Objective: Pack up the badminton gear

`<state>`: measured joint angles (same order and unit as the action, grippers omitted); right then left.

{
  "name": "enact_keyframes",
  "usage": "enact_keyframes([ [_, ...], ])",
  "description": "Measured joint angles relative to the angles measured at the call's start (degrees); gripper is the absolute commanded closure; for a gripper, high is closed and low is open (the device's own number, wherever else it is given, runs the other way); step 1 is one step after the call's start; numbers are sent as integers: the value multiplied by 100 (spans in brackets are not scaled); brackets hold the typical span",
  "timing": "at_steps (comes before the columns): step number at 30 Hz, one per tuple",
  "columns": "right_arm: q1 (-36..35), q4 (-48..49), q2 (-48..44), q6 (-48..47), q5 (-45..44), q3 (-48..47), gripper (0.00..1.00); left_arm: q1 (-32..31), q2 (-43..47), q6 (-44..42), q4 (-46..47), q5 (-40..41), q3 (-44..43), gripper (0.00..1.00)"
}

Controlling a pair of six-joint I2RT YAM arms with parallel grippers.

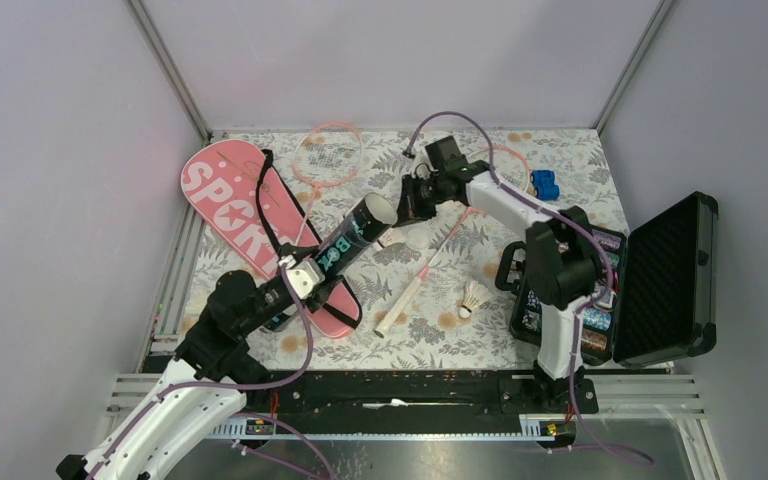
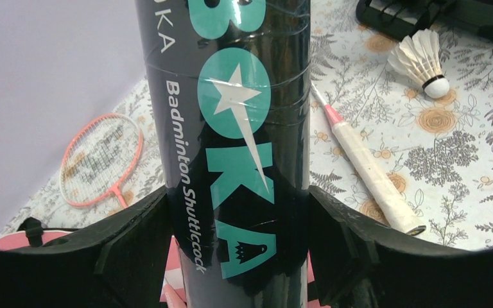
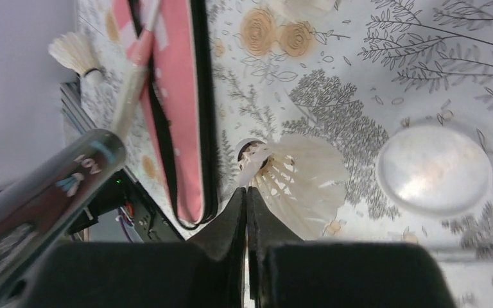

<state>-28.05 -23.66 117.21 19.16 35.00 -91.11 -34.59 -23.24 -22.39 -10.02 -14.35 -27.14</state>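
From above you see the whole bench [image 1: 560,160]; each wrist view looks close past its jaws, both sharing the tube [image 2: 231,160].

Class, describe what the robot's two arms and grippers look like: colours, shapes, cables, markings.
The left arm and right arm have white links with bulky black joints. A lilac cable loops loosely along each. The left gripper and right gripper have matte black, wedge-shaped fingers; no markings show.
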Motion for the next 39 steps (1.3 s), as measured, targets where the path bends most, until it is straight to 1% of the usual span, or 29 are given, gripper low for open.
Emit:
enact_keyframes([
  [6, 225, 92, -1690, 127, -262, 424, 100, 0, -350, 0, -136, 2, -48, 73],
  [13, 334, 234, -3661, 92, -693, 754, 100, 0, -901, -31, -531, 39, -535, 73],
  [16, 330, 271, -4378, 28, -940, 1001, 100, 0, -1023, -42, -560, 20, -590, 73],
  [19, 330, 264, -4894, -74, -1108, 1204, 100, 0, -1145, -85, -629, 17, -619, 74],
  [22, 330, 212, -5158, -170, -1163, 1292, 100, 0, -1357, -168, -743, 17, -723, 74],
  [26, 330, 208, -5265, -225, -1088, 1344, 100, 0, -1547, -278, -796, -4, -896, 74],
  [32, 330, 214, -5278, -192, -608, 1381, 100, 0, -1655, -356, -809, -146, -1010, 74],
  [39, 330, 295, -5248, 48, 48, 1655, 100, 0, -1674, -372, -839, -361, -1012, 75],
])
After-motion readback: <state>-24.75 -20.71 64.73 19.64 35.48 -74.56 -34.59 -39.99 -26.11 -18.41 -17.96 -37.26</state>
